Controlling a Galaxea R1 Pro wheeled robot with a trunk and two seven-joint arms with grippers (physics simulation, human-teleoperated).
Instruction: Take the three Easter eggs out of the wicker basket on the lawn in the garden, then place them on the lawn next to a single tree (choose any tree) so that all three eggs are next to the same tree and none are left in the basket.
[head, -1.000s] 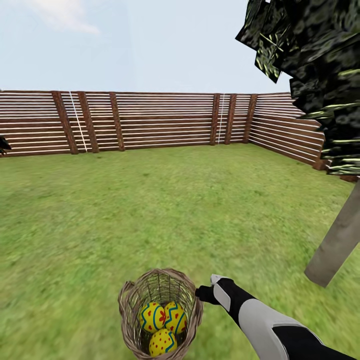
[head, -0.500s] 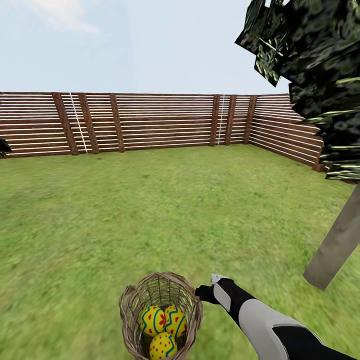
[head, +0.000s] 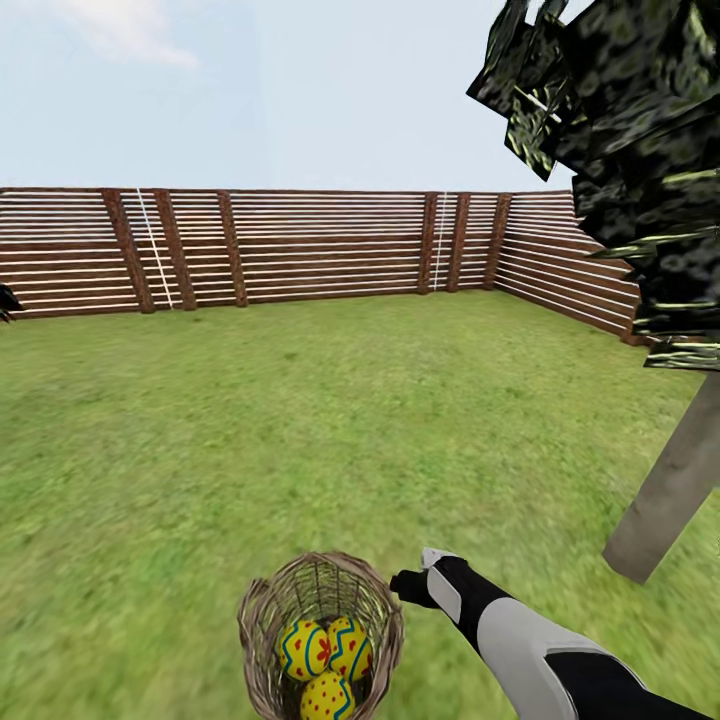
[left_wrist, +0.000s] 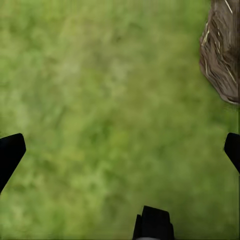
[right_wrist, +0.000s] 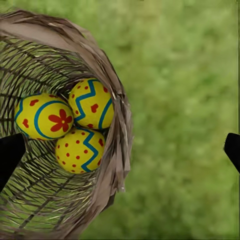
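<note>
Three Easter eggs (head: 325, 660) lie together in the wicker basket (head: 262, 610) on the lawn (head: 300, 430). The right gripper (head: 408, 585) sits just right of the basket's rim; the tree (head: 660, 500) stands farther right, the fence (head: 300, 250) behind.

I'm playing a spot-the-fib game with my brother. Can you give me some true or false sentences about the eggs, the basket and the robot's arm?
1. All three Easter eggs are inside the wicker basket. True.
2. The basket sits on a wooden table. False: it sits on the lawn.
3. The right gripper is holding an egg. False: it hangs beside the basket's rim with its fingers spread apart, holding nothing.
4. A tree with a pale trunk stands on the robot's right. True.
5. The eggs are plain white. False: they are yellow with blue bands and red dots.
6. A brown slatted fence runs along the far side of the grass. True.
</note>
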